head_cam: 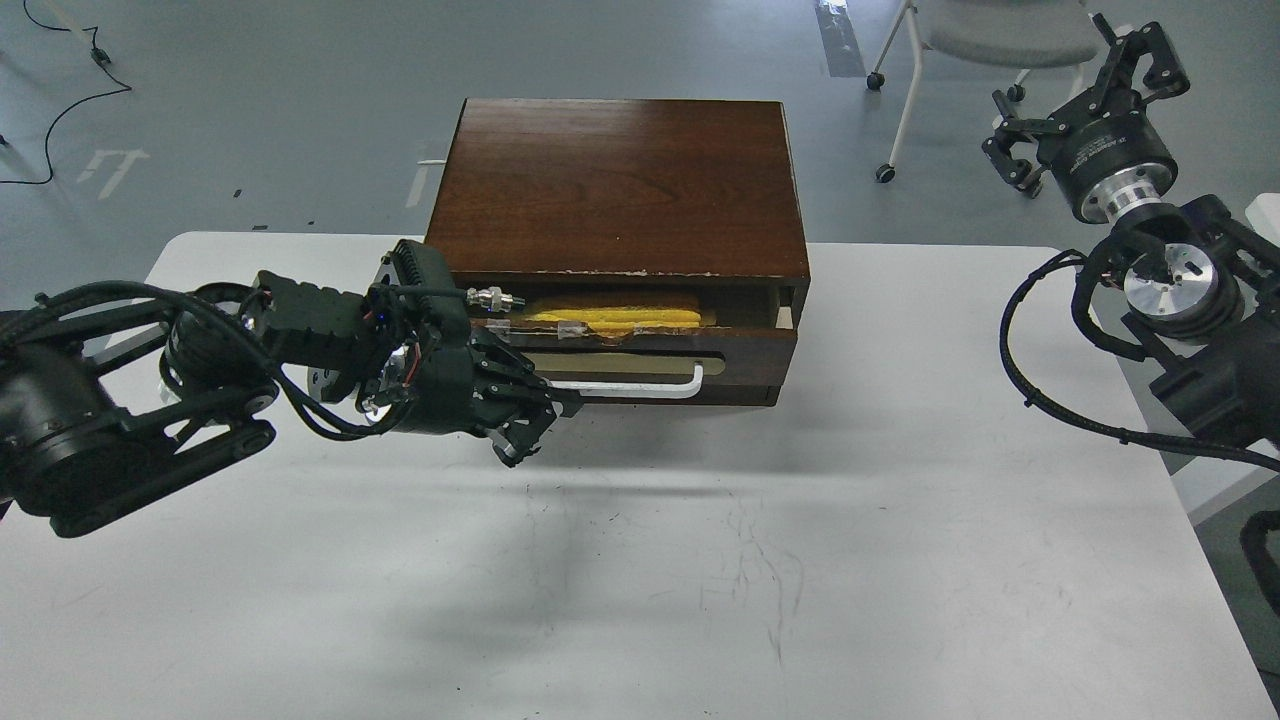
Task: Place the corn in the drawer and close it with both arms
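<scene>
The corn [610,319] already lies inside the drawer [650,362], seen through the narrow gap under the cabinet [620,185] top, so what remains is the closing push. Its long axis runs side to side, parallel to the drawer front, just above and behind the left jaws [525,425].

Those left jaws sit at the left end of the white bar handle [640,388], right against the drawer front. Their fingers are dark and bunched together, and I cannot tell whether they are spread, pressed together, or nipping the handle.

The drawer stands only slightly out from the cabinet, so the push needed runs straight away from the jaws, into the cabinet.

The right jaws [1100,100] hang high and well off to the right, beyond the bench [900,560] edge, fingers spread and holding nothing. The left arm is clearly the nearer one.
</scene>
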You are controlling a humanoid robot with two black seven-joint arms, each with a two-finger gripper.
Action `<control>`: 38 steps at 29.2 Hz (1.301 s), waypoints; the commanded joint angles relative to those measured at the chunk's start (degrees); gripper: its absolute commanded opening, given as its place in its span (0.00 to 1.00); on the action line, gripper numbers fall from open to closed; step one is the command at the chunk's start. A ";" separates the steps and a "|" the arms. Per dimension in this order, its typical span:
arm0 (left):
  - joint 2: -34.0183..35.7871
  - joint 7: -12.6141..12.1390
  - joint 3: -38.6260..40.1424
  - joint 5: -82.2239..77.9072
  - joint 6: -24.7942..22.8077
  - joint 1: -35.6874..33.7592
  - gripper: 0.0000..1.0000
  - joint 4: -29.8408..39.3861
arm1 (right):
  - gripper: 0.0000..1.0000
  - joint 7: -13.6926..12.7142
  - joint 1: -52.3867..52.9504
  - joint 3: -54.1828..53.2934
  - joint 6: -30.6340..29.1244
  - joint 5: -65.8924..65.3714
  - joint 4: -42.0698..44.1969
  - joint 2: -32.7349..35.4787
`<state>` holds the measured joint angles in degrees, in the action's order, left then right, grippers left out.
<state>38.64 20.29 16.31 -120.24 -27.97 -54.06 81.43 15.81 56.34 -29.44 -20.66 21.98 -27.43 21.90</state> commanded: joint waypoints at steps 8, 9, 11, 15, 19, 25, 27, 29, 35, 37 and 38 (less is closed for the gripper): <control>-2.08 0.10 -0.05 0.01 -0.03 -1.92 0.00 -4.08 | 1.00 0.01 0.00 0.00 -0.08 -1.06 0.01 -0.10; -2.17 0.10 -0.05 0.01 -0.03 -2.01 0.00 -4.35 | 1.00 0.01 0.00 0.00 0.01 -1.06 0.01 -0.10; -2.34 0.10 0.03 0.10 -0.03 -2.10 0.00 -4.87 | 1.00 0.01 0.00 0.00 0.01 -1.06 0.01 -0.10; -2.34 0.19 0.03 0.10 -0.03 -2.28 0.00 -4.88 | 1.00 0.01 0.00 0.00 -0.08 -1.15 0.01 -0.10; -2.43 0.10 0.21 0.19 -0.03 -2.28 0.00 -5.05 | 1.00 0.01 0.00 0.00 -0.08 -1.15 0.01 -0.01; -3.13 0.19 0.30 0.36 -0.03 -2.89 0.00 -6.46 | 1.00 0.01 0.00 0.00 -0.08 -1.15 -0.08 0.07; -3.31 0.28 0.30 0.45 -0.03 -3.07 0.00 -6.98 | 1.00 0.01 0.00 0.00 -0.08 -1.15 -0.08 0.07; -3.22 0.28 0.30 0.45 -0.03 -3.07 0.00 -7.25 | 1.00 0.01 0.00 0.00 -0.08 -1.15 -0.08 0.07; -3.49 0.28 0.03 0.63 -0.03 -2.89 0.00 -6.81 | 1.00 0.01 0.00 0.00 -0.08 -1.15 -0.08 0.07; -3.92 0.28 -0.23 0.63 -0.03 -2.80 0.00 -6.28 | 1.00 0.01 0.00 0.00 -0.08 -1.15 -0.08 0.07; -3.92 0.28 -0.23 0.63 -0.03 -2.80 0.00 -6.28 | 1.00 0.01 0.00 0.00 -0.08 -1.15 -0.08 0.07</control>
<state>35.10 20.56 16.41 -119.66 -28.02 -57.02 74.62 15.82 56.34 -29.44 -20.74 20.83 -27.51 21.97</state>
